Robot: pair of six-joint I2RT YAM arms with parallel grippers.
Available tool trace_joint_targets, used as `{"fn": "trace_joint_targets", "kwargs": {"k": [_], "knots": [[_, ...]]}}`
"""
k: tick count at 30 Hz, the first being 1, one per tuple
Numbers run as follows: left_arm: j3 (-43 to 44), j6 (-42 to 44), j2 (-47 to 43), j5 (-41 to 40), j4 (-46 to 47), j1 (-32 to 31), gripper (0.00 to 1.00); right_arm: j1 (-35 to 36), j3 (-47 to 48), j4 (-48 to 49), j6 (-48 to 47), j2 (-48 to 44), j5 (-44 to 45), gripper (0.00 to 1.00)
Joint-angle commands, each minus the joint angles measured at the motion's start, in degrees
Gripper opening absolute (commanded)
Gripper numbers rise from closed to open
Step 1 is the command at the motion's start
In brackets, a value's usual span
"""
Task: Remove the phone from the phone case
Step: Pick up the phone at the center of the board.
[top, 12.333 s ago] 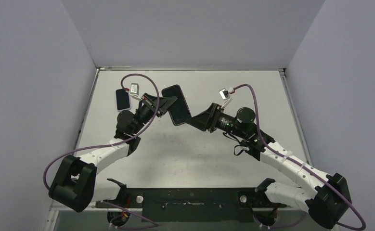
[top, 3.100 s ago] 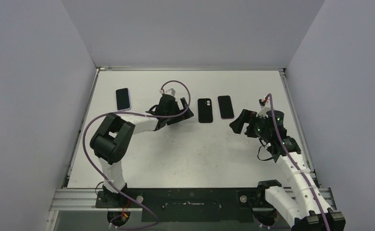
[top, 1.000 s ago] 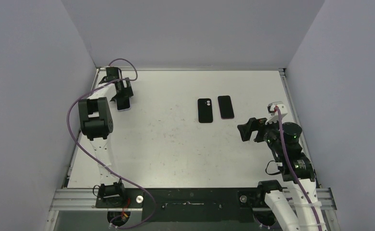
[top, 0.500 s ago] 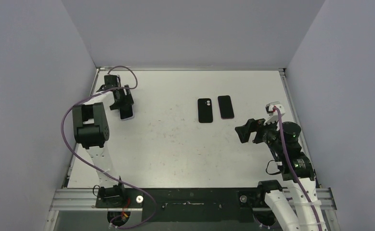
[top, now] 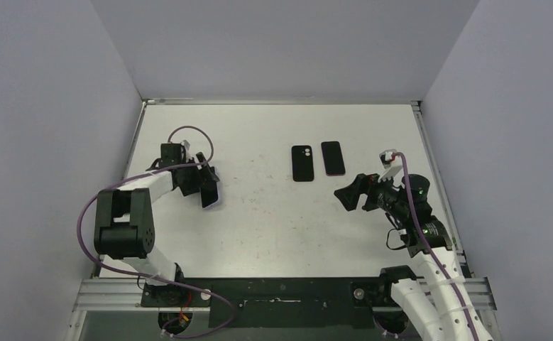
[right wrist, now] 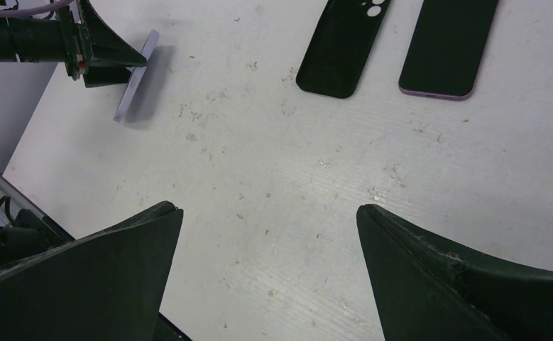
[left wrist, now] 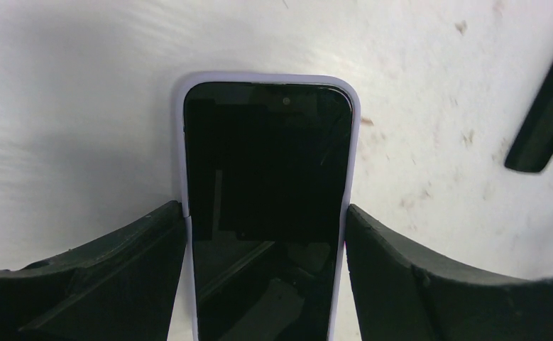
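Two items, black case (top: 302,163) and bare phone (top: 333,158), lie apart from cased phone (left wrist: 267,177).

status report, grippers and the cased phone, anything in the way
Left gripper shut on cased phone, phone not yet out. Right gripper open, empty. Black case and bare phone lie apart, nothing in the way.

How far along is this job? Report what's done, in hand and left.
Done, it seems: a black case and a purple-edged phone lie side by side, apart. In hand: the left pincer grips the lilac-cased phone by its long edges. Left: that phone is not yet out of its case; the right pincer hangs open and empty.
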Motion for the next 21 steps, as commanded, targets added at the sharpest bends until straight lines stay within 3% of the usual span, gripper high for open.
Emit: {"fn": "trace_joint_targets", "kwargs": {"k": [1, 9, 14, 21], "knots": [[-6.09, -8.0, -6.81, 5.45, 4.84, -4.72, 0.13, 1.55, -1.44, 7.16, 4.09, 1.88, -2.2, 1.0], [-18.68, -23.32, -17.68, 6.24, 16.14, -13.48, 0.0, 9.22, -4.64, 16.16, 10.44, 6.16, -1.72, 1.0], [-23.29, -31.91, -24.28, 3.99, 20.06, -17.27, 0.0, 16.78, -8.26, 26.88, 15.72, 8.2, 1.12, 1.0], [-29.4, -43.48, -31.09, -0.31, 26.41, -22.06, 0.0, 30.5, -5.53, 31.45, 17.46, 17.28, 11.25, 0.98]]}}
